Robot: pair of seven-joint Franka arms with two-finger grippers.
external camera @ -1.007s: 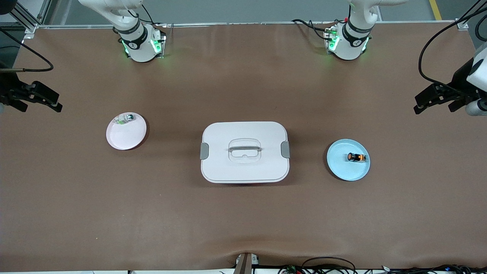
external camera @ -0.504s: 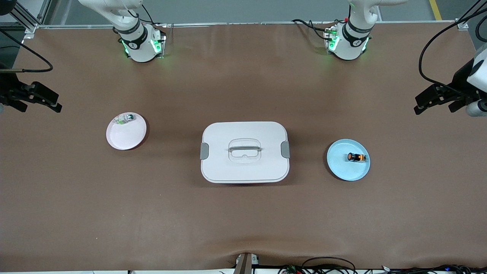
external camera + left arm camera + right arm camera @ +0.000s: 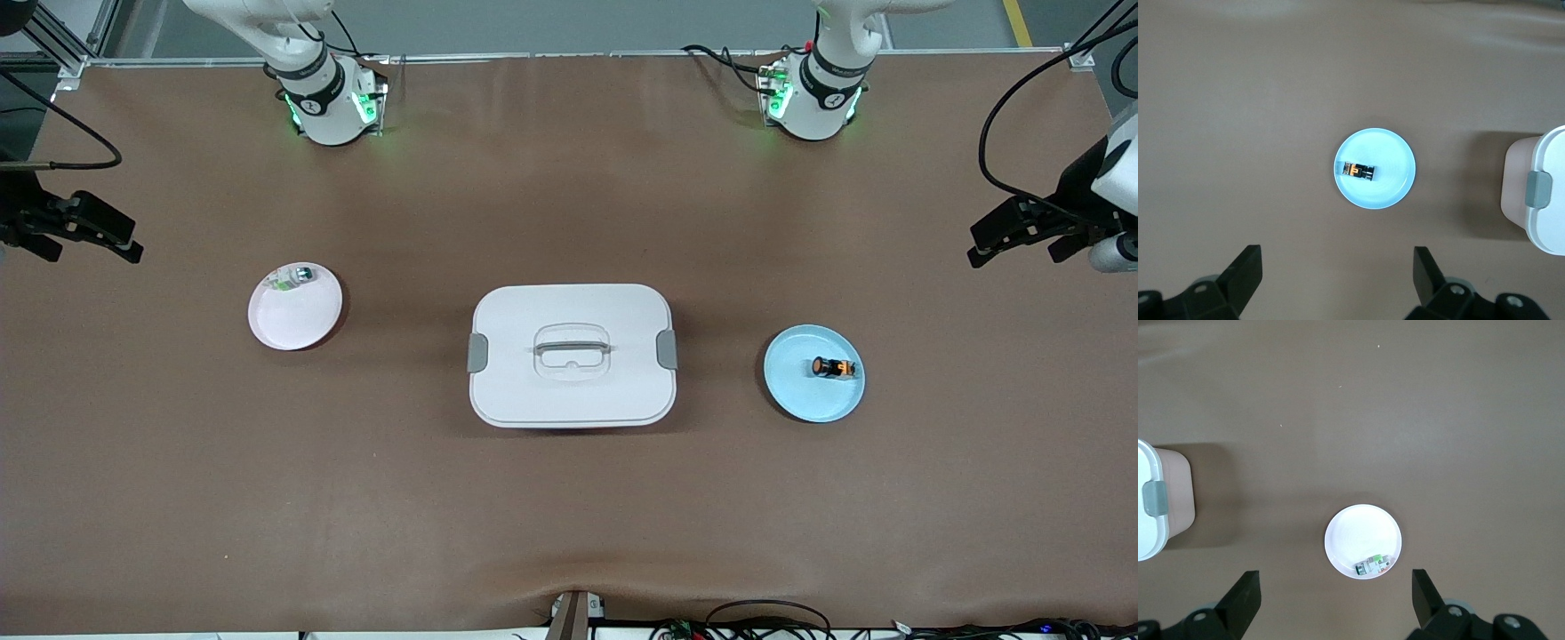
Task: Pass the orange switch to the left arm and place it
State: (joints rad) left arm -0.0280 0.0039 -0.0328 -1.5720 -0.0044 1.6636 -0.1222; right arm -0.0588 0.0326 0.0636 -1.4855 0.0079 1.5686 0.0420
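Orange switch (image 3: 833, 366): lying on the blue plate (image 3: 800, 396), right of frame centre.
Box (image 3: 572, 391): centre of frame, lid on.
Left gripper (image 3: 1013, 233): right edge, fingers wide, empty.
Right gripper (image 3: 89, 231): left edge, fingers wide, empty.

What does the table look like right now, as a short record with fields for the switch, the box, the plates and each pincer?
orange switch: lying on its side on the blue plate, toward the left arm's end of the table
box: lid on, mid-table between the two plates
pink plate: toward the right arm's end, holds a small clear part with green
left pincer: open, empty, high over the table's left-arm end
right pincer: open, empty, high over the right-arm end
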